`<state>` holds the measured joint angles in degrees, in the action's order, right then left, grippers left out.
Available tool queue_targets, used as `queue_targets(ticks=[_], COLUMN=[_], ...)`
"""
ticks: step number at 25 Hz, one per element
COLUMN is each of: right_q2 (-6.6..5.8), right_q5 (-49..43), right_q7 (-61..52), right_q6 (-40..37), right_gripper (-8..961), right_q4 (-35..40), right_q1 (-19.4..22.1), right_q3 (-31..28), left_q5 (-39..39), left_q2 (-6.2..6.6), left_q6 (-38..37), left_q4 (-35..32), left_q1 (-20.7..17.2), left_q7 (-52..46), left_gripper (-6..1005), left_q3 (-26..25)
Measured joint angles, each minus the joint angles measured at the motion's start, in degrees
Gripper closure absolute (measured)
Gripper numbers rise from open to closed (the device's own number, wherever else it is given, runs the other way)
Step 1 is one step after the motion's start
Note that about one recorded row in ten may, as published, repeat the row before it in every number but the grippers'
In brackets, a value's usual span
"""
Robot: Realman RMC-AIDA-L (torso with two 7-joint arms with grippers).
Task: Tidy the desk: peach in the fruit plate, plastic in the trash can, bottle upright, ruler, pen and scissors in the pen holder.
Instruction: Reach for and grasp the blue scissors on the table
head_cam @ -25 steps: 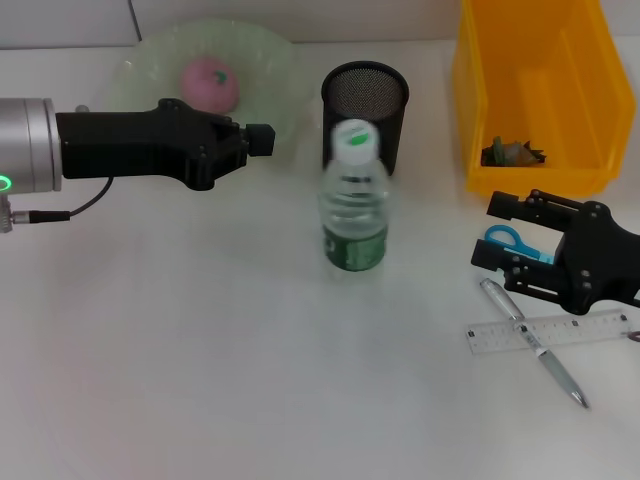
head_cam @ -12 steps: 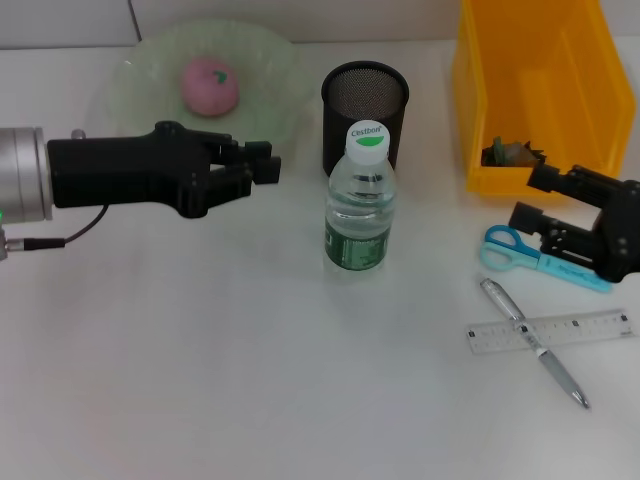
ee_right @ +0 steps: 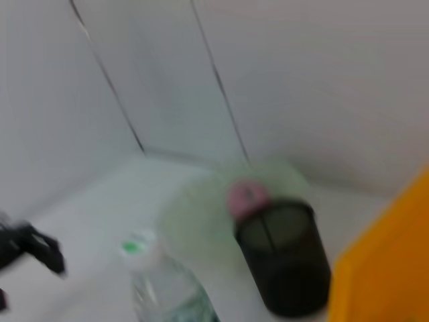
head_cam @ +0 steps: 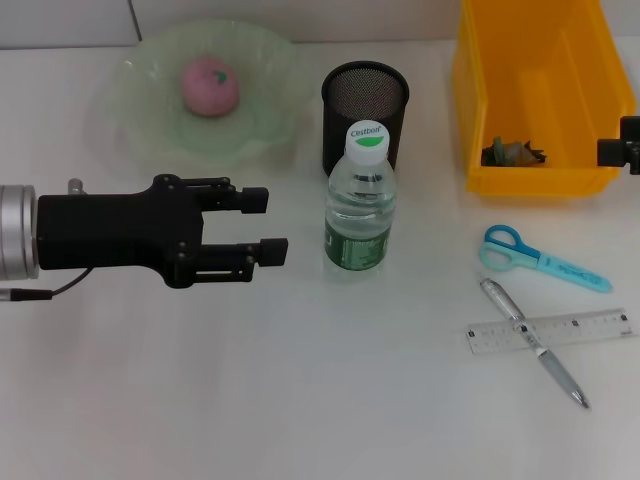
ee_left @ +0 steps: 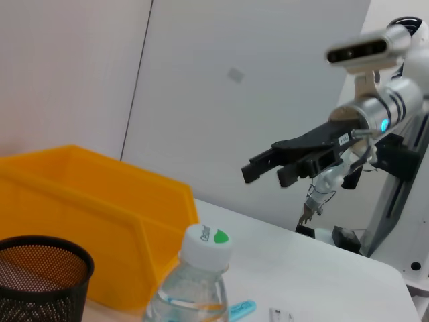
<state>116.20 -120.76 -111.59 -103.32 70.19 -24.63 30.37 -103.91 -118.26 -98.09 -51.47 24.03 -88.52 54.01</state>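
The left claw [head_cam: 268, 226] hovers with its fingers spread apart, just left of the bottle [head_cam: 358, 203], which stands upright at the middle of the white surface [head_cam: 300, 400], clear plastic with a green label and a white cap. Behind it stands the mesh pen holder [head_cam: 365, 113]. The right claw [head_cam: 625, 150] sits at the far right edge beside the yellow trash can [head_cam: 540, 90]; its grip cannot be told.

White desk [head_cam: 300, 400] w/ plate [head_cam: 140, 110], holder [head_cam: 365, 110], bottle [head_cam: 358, 205], bin [head_cam: 480, 100], scissors [head_cam: 540, 257], pen [head_cam: 535, 342], ruler [head_cam: 590, 328].
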Motion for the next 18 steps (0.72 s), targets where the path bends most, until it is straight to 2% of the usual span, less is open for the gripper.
queue_targets(ticks=[1,4,6,8,9,10,11,13,14,15,16,17,18], right_q2=[-0.02,0.03,0.34,0.39,0.49,0.49,0.53,0.6,1.08,1.08,1.97,1.97,2.48], right_q5=[-6.63,-11.27,-18.04,-20.31,-25.59,-25.59,-30.6,-32.18,-35.8,-35.8,-38.29,-38.29,-39.73], right_q7=[-6.84,-10.54,-13.02,-13.26,-13.51,-13.51,-13.56,-13.54,-12.93,-12.93,-12.57,-12.57,-12.48], right_q6=[-1.22,-2.7,-5.05,-5.4,-5.63,-5.63,-4.88,-4.5,-1.77,-1.77,1.69,1.69,4.13], right_gripper=[286,286,286,286,286,287,287,287,287,287,287,287,287], right_q4=[5.89,9.76,15.22,16.16,16.75,16.75,14.43,13.26,9.83,9.83,7.74,7.74,6.67], right_q1=[-2.36,-4.08,-6.27,-6.87,-8.3,-8.3,-10.15,-10.78,-12.02,-12.02,-12.36,-12.36,-12.37], right_q3=[2.13,4.65,10.0,11.72,15.51,15.51,19.71,21.22,25.46,25.46,28.65,28.65,30.51], left_q5=[0.0,-0.08,-0.21,-0.24,-0.31,-0.31,-0.33,-0.33,-0.33,-0.33,-0.33,-0.33,-0.33], left_q2=[0.0,-0.02,-0.03,-0.03,0.0,0.0,0.03,0.03,-0.01,-0.01,-0.06,-0.06,-0.06], left_q6=[0.0,0.07,0.22,0.28,0.38,0.38,0.43,0.47,0.58,0.58,0.69,0.69,0.69], left_q4=[0.0,0.04,0.36,0.72,1.71,1.71,2.53,2.74,2.99,2.99,3.02,3.02,3.02], left_q1=[0.0,-0.25,-0.27,-0.22,-0.07,-0.07,0.13,0.19,0.29,0.29,0.34,0.34,0.34], left_q7=[0.0,0.02,0.24,0.47,1.11,1.11,1.75,1.95,2.25,2.25,2.28,2.28,2.28], left_gripper=[429,348,302,255,232,209,186,140,140,140,140,139,139], left_q3=[0.0,0.06,0.15,0.16,0.17,0.17,0.18,0.2,0.21,0.21,0.22,0.22,0.22])
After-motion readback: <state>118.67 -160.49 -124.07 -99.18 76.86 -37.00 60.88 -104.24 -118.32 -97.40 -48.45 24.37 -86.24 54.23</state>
